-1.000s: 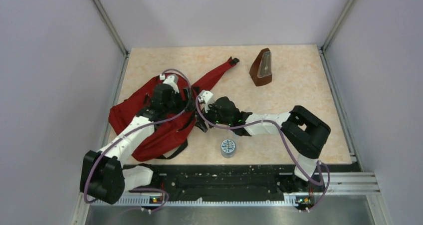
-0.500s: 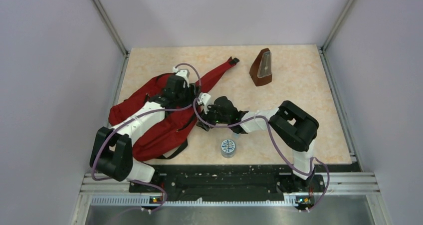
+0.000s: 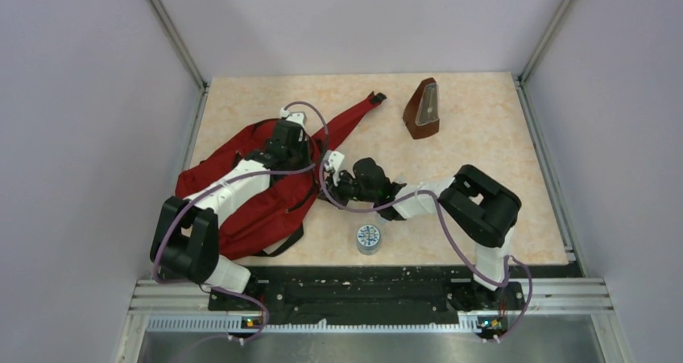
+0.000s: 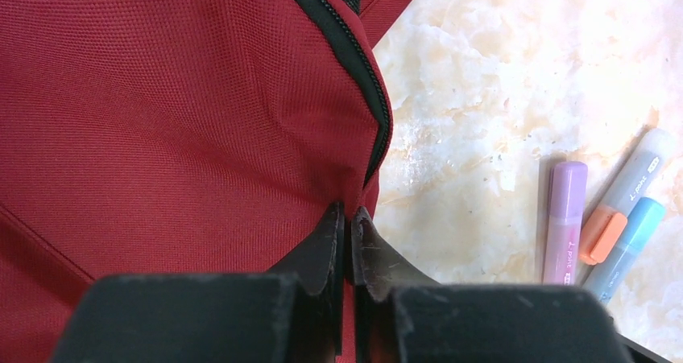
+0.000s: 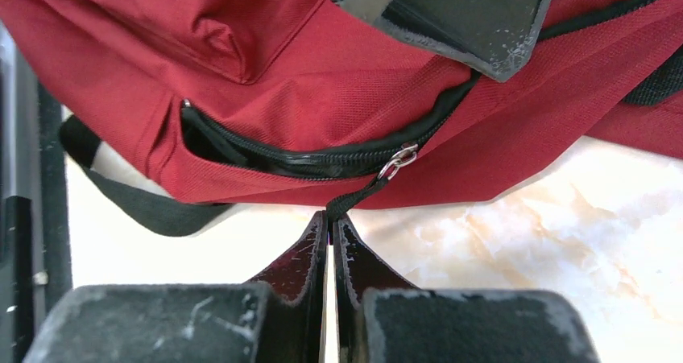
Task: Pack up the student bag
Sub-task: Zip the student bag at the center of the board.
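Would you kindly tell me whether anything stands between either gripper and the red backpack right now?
Nothing visible does. The left gripper is pinched on the fabric edge of the backpack beside its black zipper, and the right gripper is shut on the black zipper pull.

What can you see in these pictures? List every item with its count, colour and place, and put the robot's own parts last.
student bag: one, red with black zippers, lying on the table's left half
zipper pull: one, black strap on a metal ring, on the bag's side zipper
metronome: one, brown, upright at the far right, apart from the rest
round tin: one, blue and white top, near edge, centre
highlighters: three, purple, orange and blue caps, on the table beside the bag
table: one, beige marbled
left gripper: one, black, shut on bag fabric by a zipper
right gripper: one, black, shut on the zipper pull
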Controlling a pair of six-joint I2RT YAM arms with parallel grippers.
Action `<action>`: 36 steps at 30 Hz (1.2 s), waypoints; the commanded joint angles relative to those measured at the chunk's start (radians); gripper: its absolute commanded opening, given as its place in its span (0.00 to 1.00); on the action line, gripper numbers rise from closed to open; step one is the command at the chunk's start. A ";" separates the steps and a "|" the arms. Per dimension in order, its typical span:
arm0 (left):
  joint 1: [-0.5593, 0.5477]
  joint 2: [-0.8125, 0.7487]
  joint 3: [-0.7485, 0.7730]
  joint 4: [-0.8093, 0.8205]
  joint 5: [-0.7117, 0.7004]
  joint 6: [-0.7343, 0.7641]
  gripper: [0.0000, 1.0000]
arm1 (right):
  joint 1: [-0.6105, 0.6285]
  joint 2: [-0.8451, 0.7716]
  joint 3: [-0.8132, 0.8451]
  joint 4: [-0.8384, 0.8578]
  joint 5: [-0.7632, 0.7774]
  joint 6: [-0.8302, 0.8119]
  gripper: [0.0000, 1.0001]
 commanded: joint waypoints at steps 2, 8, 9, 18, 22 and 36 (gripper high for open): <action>-0.005 -0.029 -0.024 0.119 -0.014 -0.028 0.03 | 0.021 -0.089 -0.060 0.109 -0.090 0.121 0.00; -0.005 -0.052 -0.042 0.148 -0.024 -0.035 0.01 | 0.109 -0.149 -0.095 0.099 -0.073 0.141 0.00; -0.005 -0.055 -0.045 0.151 -0.026 -0.035 0.00 | 0.126 -0.152 -0.095 0.091 -0.068 0.144 0.00; -0.005 -0.064 -0.059 0.195 -0.020 -0.064 0.00 | 0.215 -0.056 -0.053 0.090 -0.060 0.199 0.00; -0.005 -0.066 -0.061 0.215 -0.018 -0.078 0.00 | 0.237 -0.013 -0.035 0.118 -0.078 0.235 0.00; -0.009 -0.240 -0.158 0.243 0.111 0.022 0.62 | 0.014 -0.279 -0.191 -0.022 0.071 0.317 0.59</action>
